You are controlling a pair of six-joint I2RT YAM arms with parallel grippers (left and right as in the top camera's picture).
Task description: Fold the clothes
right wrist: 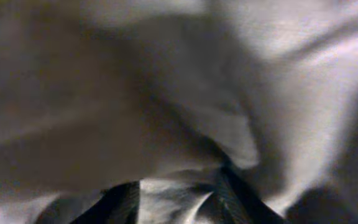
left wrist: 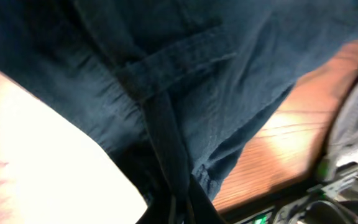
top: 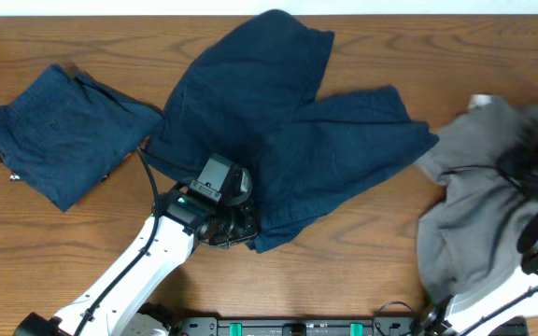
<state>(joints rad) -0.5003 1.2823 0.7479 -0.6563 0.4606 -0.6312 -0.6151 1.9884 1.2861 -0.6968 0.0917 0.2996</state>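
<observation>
A dark navy garment (top: 288, 121) lies spread and rumpled in the middle of the table. My left gripper (top: 236, 229) is at its near edge, shut on a navy fabric strip (left wrist: 166, 137); the fingers (left wrist: 180, 208) meet at the bottom of the left wrist view. A light grey garment (top: 474, 215) is heaped at the right. My right gripper (top: 530, 154) is over its top. Grey cloth (right wrist: 185, 112) fills the right wrist view, and some of it lies loose between the open fingers (right wrist: 179, 196). The grey garment's button and lining are hidden.
A folded navy garment (top: 59, 131) lies at the far left. Bare wooden table (top: 362, 252) shows along the front, between the two garments. The arm bases and a black rail (top: 297, 327) sit at the front edge.
</observation>
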